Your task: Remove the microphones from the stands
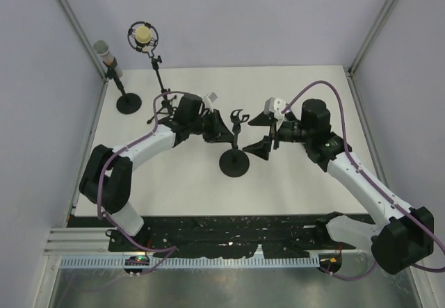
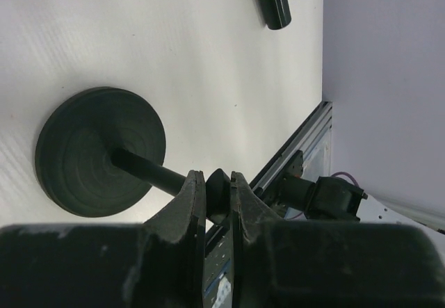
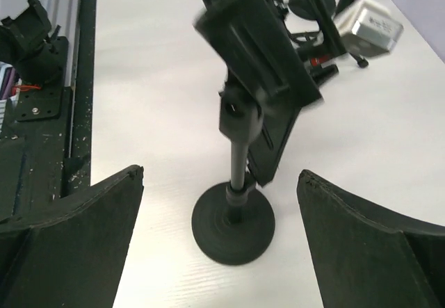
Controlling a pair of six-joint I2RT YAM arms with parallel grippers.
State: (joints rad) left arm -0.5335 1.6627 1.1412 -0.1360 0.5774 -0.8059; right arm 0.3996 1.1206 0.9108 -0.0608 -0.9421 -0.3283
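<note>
Table [image 1: 299, 176] centre, well off edges: left tool [image 2: 215, 181] clamps stand [image 2: 97, 151], right tool [image 1: 266, 134] splayed.

stand [image 1: 234, 163] | black; thin pole on round base; forked top | upright; mid-table

The stand base [image 2: 97, 151] is matt black with fine concentric ridges, the stand pole [image 2: 149, 172] smoother with a faint sheen, the table [image 2: 174, 44] matt white and finely grained, and the left gripper [image 2: 217, 183] fingers [image 2: 182, 211] coarse matt black plastic.
</note>
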